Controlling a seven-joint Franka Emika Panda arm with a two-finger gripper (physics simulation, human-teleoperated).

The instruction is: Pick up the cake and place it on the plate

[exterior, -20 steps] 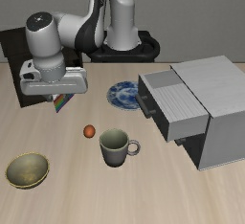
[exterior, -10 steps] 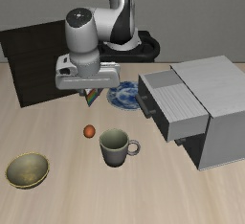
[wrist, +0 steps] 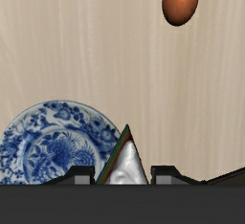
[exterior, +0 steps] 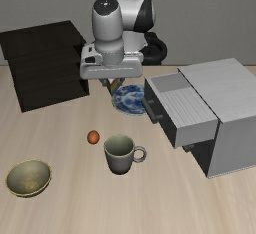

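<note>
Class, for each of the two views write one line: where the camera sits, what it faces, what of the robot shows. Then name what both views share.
Exterior view: sits in front of and above the table, facing down toward the robot; shows the arm and gripper.
Wrist view: sits on the gripper, facing down at the table; shows both fingertips.
Shared: the plate, the cake in the gripper, the orange egg.
</note>
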